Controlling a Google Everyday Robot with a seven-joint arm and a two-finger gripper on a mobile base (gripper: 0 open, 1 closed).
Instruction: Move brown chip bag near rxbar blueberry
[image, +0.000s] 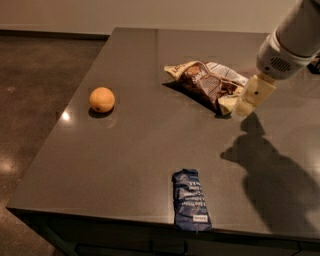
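The brown chip bag (207, 82) lies crinkled on the dark table at the back middle, dark brown with cream-yellow edges. The rxbar blueberry (190, 199), a small dark-blue wrapper with a white label, lies at the table's front edge, well apart from the bag. My gripper (252, 96) hangs from the white arm at the upper right, just above and beside the bag's right end.
An orange (102, 99) sits on the left part of the table (135, 150). The arm's shadow falls on the right front of the table. The table's left and front edges drop to a dark floor (35, 90).
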